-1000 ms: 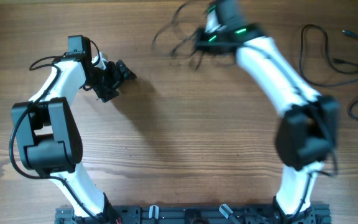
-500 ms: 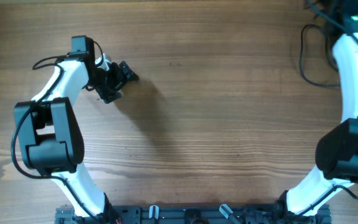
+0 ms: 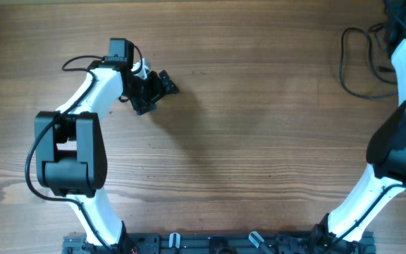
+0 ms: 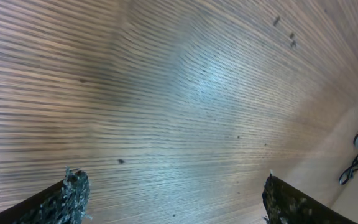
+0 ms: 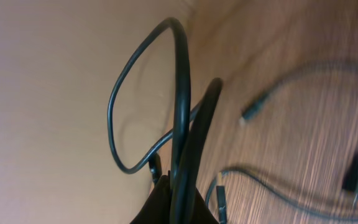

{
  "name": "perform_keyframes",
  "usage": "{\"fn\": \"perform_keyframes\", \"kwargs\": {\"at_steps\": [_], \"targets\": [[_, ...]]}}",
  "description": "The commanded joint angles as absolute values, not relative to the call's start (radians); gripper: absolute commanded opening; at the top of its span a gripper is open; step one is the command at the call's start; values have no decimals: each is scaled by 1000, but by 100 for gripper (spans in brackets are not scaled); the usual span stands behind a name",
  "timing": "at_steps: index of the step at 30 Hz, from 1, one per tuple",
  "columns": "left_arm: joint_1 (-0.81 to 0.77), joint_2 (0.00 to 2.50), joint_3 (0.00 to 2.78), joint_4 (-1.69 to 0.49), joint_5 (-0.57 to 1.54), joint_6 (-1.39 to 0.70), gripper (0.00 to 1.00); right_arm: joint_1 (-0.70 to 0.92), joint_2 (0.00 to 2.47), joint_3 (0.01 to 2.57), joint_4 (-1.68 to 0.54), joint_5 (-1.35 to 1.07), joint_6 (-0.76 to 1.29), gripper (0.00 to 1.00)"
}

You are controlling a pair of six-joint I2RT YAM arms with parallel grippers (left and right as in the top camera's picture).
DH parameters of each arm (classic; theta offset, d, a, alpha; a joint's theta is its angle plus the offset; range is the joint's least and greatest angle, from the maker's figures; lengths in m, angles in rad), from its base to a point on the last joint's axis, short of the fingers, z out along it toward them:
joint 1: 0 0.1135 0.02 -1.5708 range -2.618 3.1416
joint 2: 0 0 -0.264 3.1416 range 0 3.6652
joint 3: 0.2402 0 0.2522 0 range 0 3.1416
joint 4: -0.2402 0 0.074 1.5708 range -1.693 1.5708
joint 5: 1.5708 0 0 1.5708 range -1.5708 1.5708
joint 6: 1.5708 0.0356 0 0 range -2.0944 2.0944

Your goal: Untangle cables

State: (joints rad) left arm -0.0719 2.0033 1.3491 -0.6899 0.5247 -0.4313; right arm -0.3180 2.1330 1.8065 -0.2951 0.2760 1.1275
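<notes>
One cable (image 5: 180, 93) clamped tight in right pincer (image 5: 176, 202), upper right edge overhead; left pincer (image 4: 173, 186) spread wide, holding nothing, above worktop (image 3: 259, 141).

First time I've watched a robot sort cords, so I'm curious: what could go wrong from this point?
The held cable crosses itself just above the right end effector; pulling might tighten that loop into a knot. It also hangs close to the other cable lying on the table, so lowering it there could re-tangle them.
</notes>
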Motion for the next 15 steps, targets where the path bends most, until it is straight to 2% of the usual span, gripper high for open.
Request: {"fn": "perform_keyframes", "kwargs": {"at_steps": [1, 2, 3, 4, 5, 9, 12, 15], "targets": [[-93, 2016, 1343, -683, 518, -426, 92, -318, 2183, 1807, -301, 261, 1315, 18], [-95, 2016, 1343, -680, 517, -426, 92, -318, 2184, 1807, -305, 262, 1309, 29], [-97, 2016, 1343, -678, 517, -426, 93, -318, 2185, 1807, -320, 262, 1308, 48], [-97, 2016, 1343, -675, 517, -426, 94, -319, 2184, 1807, -335, 262, 1308, 77], [-97, 2016, 1343, -674, 517, -426, 94, -322, 2184, 1807, -339, 261, 1306, 97], [-97, 2016, 1343, -669, 516, -426, 95, -329, 2169, 1807, -340, 176, 1141, 100], [-94, 1998, 1349, -667, 516, -418, 100, -329, 2126, 1807, -324, 33, 995, 100], [-94, 1919, 1376, -673, 515, -385, 100, -329, 2037, 1807, -331, -96, 855, 100]]}}
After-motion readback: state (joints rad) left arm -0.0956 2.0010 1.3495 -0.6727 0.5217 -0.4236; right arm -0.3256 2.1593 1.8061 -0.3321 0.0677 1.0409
